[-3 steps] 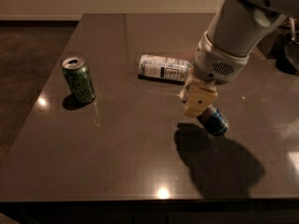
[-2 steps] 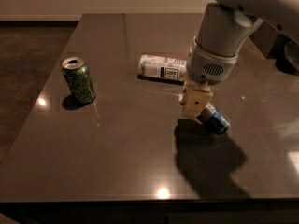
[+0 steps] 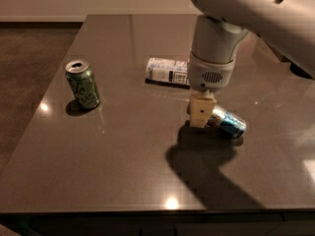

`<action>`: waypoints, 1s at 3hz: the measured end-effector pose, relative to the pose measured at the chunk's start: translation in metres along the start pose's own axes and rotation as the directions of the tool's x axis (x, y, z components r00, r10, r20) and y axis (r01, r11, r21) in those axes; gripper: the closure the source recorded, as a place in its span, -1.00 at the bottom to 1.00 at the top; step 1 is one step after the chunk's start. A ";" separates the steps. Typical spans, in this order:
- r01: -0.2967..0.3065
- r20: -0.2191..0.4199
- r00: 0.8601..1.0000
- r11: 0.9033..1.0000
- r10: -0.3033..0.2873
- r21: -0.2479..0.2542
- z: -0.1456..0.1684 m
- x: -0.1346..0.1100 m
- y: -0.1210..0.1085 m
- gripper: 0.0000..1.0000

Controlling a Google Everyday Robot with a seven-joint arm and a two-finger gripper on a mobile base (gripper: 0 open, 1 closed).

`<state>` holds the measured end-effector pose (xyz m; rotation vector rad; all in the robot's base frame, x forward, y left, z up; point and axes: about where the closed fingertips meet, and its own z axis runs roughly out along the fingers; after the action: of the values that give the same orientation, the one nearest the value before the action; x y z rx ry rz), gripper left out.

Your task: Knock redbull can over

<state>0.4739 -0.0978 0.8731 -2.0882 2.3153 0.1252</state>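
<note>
The redbull can (image 3: 228,122), blue and silver, lies on its side on the dark table (image 3: 123,166), right of centre. My gripper (image 3: 201,113) hangs from the white arm straight above the table and its tan fingers (image 3: 202,110) stand right at the can's left end, touching or nearly touching it. The can's left part is hidden behind the fingers.
A green can (image 3: 82,84) stands upright at the left of the table. A clear plastic bottle with a white label (image 3: 167,71) lies on its side behind the gripper. The table's front edge runs along the bottom, its left edge beside the brown floor.
The arm has moved left and a little toward the camera. The redbull can has gone from tilted under the gripper to lying flat on the table.
</note>
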 end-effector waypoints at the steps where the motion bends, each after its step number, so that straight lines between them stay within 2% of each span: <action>1: 0.002 -0.010 1.000 1.000 -0.002 -0.003 0.008 0.000 -0.003 -0.27; 2: 0.002 0.000 1.000 1.000 -0.002 0.012 0.007 -0.003 -0.006 -0.72; 3: 0.001 0.009 1.000 1.000 -0.002 0.025 0.007 -0.005 -0.008 -1.00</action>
<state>0.4821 -0.0932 0.8663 -2.0732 2.2978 0.1044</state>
